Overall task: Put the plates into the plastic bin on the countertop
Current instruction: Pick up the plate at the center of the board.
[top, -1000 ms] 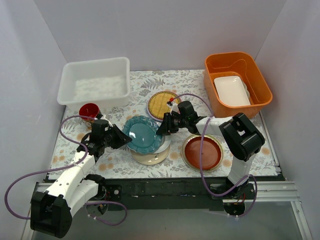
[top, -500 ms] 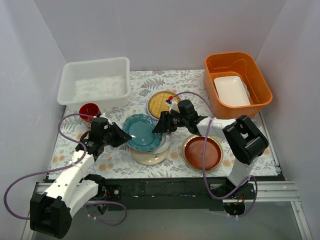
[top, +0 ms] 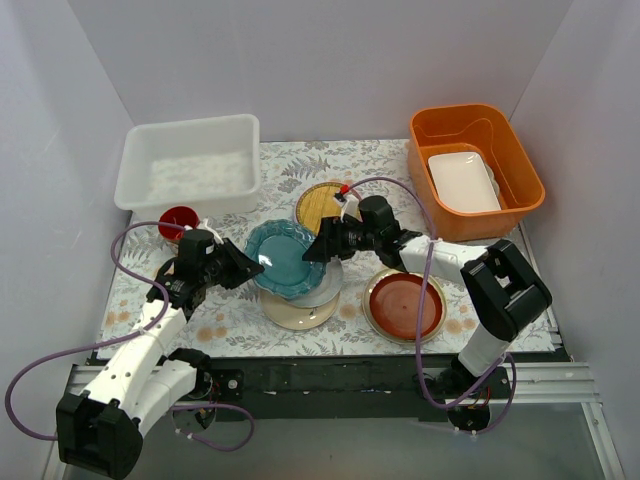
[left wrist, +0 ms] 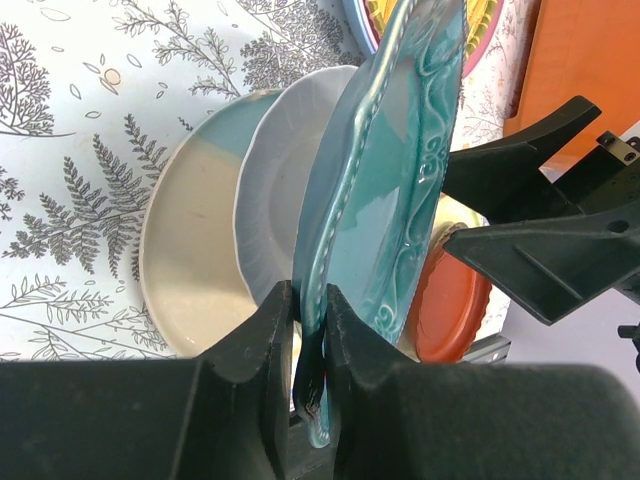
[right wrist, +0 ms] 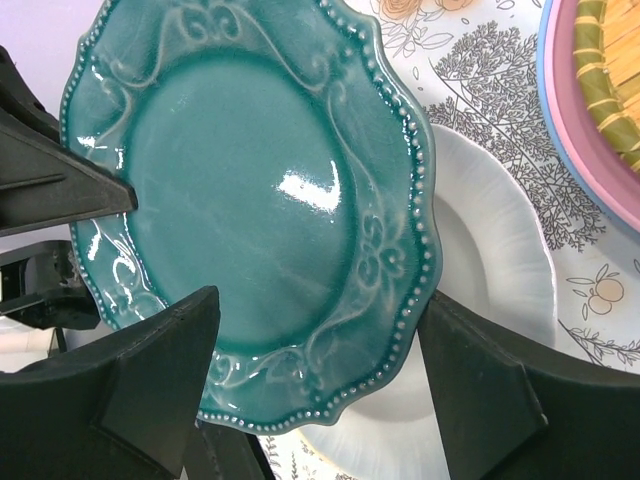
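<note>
My left gripper [top: 243,268] is shut on the left rim of the teal scalloped plate [top: 287,258] and holds it tilted above a stack of plates. In the left wrist view the plate [left wrist: 390,180] stands on edge between my fingers [left wrist: 262,330]. My right gripper [top: 318,247] is open at the plate's right rim. In the right wrist view the plate's near rim [right wrist: 250,200] lies between the wide-apart fingers [right wrist: 490,385]. Under it lie a pale plate [right wrist: 490,290] and a cream-and-blue plate [left wrist: 195,260]. The white plastic bin [top: 190,165] stands at the back left.
A woven-bamboo plate [top: 322,205] lies behind the stack. A red-brown plate [top: 405,305] lies at the front right. A red mug [top: 178,220] stands in front of the bin. An orange tub [top: 512,150] with a white dish [top: 463,182] stands at the back right.
The left gripper has lifted the teal plate's left side higher and tilted it. The right gripper has risen and opened at the plate's right rim.
</note>
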`<move>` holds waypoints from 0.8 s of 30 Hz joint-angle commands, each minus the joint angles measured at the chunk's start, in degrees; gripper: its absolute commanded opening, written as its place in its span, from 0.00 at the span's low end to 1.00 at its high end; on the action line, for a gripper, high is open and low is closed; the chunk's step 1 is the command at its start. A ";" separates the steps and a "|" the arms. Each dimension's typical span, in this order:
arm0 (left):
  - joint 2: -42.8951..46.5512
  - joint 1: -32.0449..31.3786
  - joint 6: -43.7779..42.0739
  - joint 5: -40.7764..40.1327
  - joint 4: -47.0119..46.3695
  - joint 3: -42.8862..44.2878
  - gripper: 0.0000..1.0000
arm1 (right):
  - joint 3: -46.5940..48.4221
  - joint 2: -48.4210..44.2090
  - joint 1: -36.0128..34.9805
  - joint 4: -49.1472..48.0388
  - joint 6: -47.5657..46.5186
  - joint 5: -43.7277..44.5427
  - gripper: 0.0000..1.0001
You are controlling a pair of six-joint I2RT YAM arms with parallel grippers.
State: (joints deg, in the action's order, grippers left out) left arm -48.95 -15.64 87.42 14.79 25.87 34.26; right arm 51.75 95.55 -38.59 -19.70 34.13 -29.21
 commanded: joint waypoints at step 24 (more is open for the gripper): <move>-5.89 0.52 -1.46 -0.55 -6.01 13.46 0.00 | -4.64 -9.94 4.57 4.32 0.15 3.90 0.96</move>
State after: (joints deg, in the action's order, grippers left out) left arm -54.11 -15.94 86.37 13.13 25.98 41.71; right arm 47.72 88.23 -34.94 -14.92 34.35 -24.67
